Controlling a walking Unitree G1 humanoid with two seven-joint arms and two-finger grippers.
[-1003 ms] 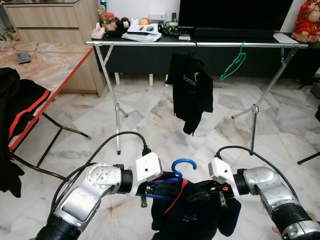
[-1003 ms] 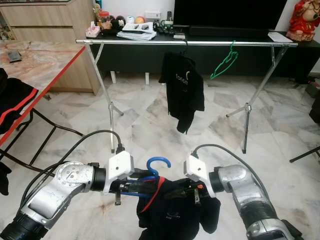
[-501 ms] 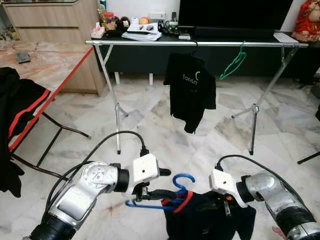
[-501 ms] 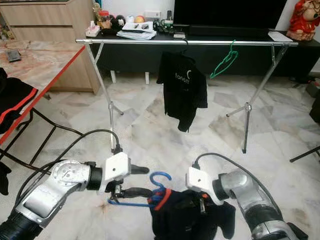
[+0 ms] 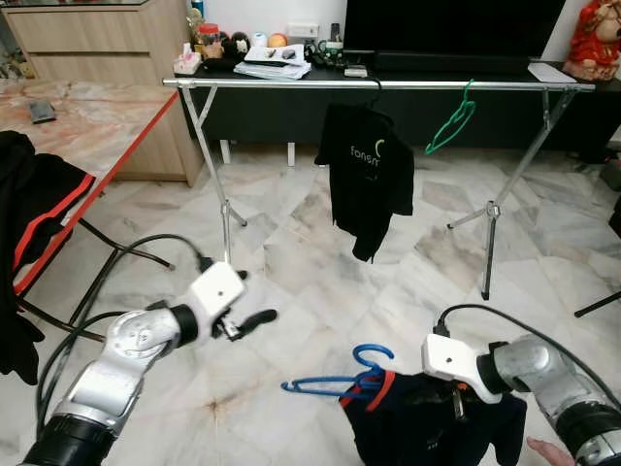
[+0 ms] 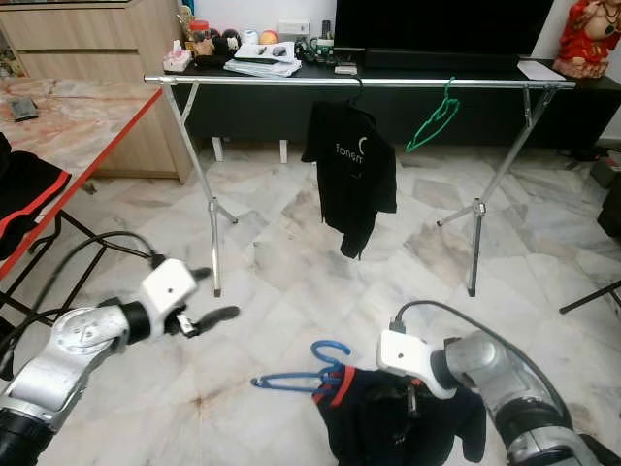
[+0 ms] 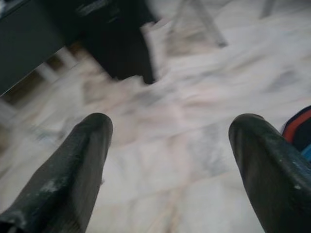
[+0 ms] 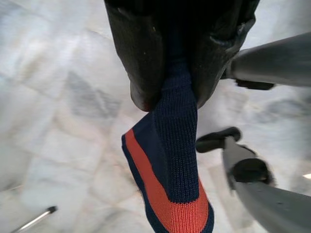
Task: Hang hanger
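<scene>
Marble floor, metal clothes rail across the room ahead with a black shirt and an empty green hanger on it; red-edged table off to the left.

Change from a second ago: left gripper has let go of the blue hanger and swung out left — fingers spread, nothing between them. Both were on it before. Now only the right gripper carries the load, clamped on the dark navy garment low and well short of the rail. Hanger juts out sideways from the collar, so it looks loosely seated; my read is a one-handed lift to the rail risks it slipping out.

Right wrist view adds what the head views hide — fingers pinched shut on the navy knit with its orange trim. Left wrist view is blurred, shows two parted fingers over bare floor.
</scene>
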